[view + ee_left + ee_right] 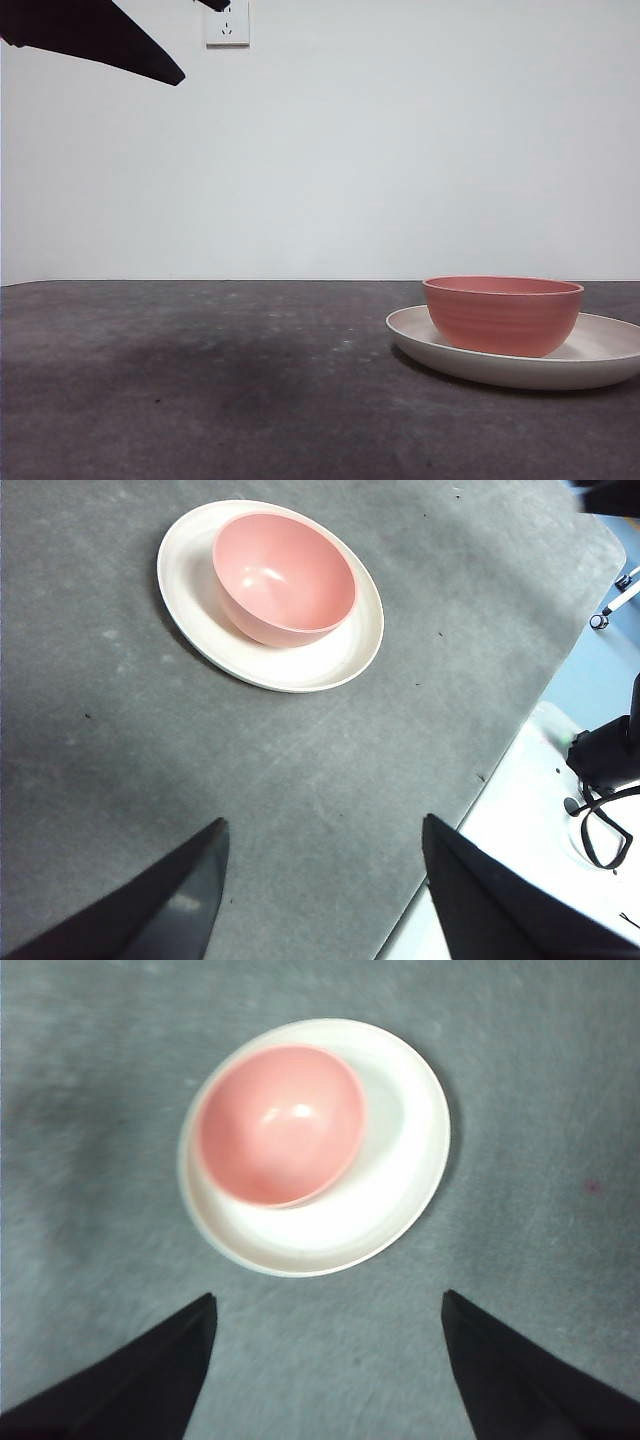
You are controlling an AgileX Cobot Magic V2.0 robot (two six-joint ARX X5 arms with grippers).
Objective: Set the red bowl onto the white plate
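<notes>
The red bowl (pixel 503 315) stands upright inside the white plate (pixel 610 355) at the right of the dark table. In the right wrist view the bowl (pixel 280 1125) sits off-centre on the plate (pixel 400 1170), toward one side of its rim. My right gripper (pixel 328 1294) is open and empty, high above the plate. My left gripper (pixel 324 820) is open and empty, well away from the bowl (pixel 285 575) and the plate (pixel 330 660). Nothing touches the bowl.
A black arm tip (pixel 120 45) shows at the top left of the front view; it is my left gripper. A wall socket (pixel 227 25) is behind. The table mat's edge (pixel 500 770) borders a white surface with black cables (pixel 600 830).
</notes>
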